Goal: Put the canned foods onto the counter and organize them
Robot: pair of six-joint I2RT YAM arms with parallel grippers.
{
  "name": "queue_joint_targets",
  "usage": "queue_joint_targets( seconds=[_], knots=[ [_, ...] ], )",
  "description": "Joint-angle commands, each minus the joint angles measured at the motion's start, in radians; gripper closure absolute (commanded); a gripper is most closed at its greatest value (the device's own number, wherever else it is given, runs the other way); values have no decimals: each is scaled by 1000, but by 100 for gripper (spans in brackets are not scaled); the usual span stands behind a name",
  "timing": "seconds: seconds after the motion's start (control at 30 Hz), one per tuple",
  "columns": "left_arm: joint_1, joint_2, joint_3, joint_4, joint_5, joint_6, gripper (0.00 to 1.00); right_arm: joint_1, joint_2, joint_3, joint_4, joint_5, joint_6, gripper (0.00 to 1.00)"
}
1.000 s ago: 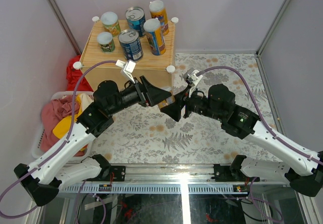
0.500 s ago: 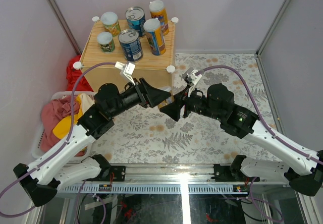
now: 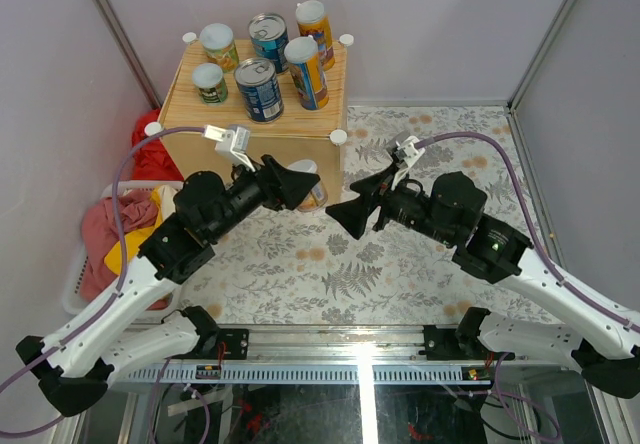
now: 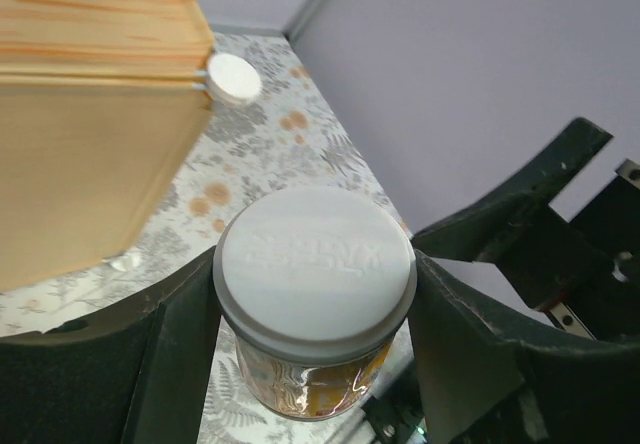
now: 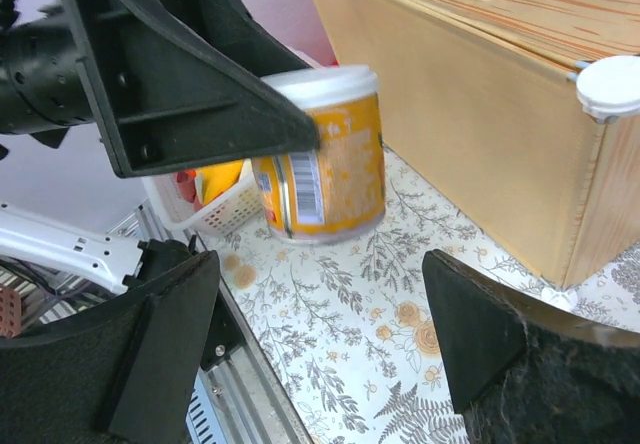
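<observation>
At centre of the top view, the left gripper (image 4: 315,349) clamps a yellow tin (image 4: 315,264) with a white lid, seemingly just off the floral mat (image 3: 330,274), near the counter (image 3: 200,119)'s front face; six tins (image 3: 260,89) crowd its plank top, upper left; the right gripper (image 3: 350,204) gapes empty beside it, open mat below

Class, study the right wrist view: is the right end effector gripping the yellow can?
No: the yellow can is clamped by the left end effector, while the right end effector stands open, clear of it.
</observation>
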Motion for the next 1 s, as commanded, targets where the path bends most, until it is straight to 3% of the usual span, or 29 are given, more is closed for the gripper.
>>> queue_joint_targets(
  seconds=[0.0,0.33,0.6,0.67,0.83,0.97],
  knots=[
    [-1,-32,98,49,-170,111,100,3,-18,-10,47,64,9,11],
    [-2,48,344,15,-560,503,100,1,-49,-63,29,202,-22,11],
    [12,156,409,192,-833,819,100,1,-51,-82,25,269,-65,10],
    [72,197,437,167,-808,807,100,1,-51,-88,28,280,-72,9],
    [324,277,498,33,-617,600,100,2,-55,-99,35,298,-87,9],
    [448,324,498,-12,-526,509,100,1,-63,-109,38,306,-95,8]
  ],
)
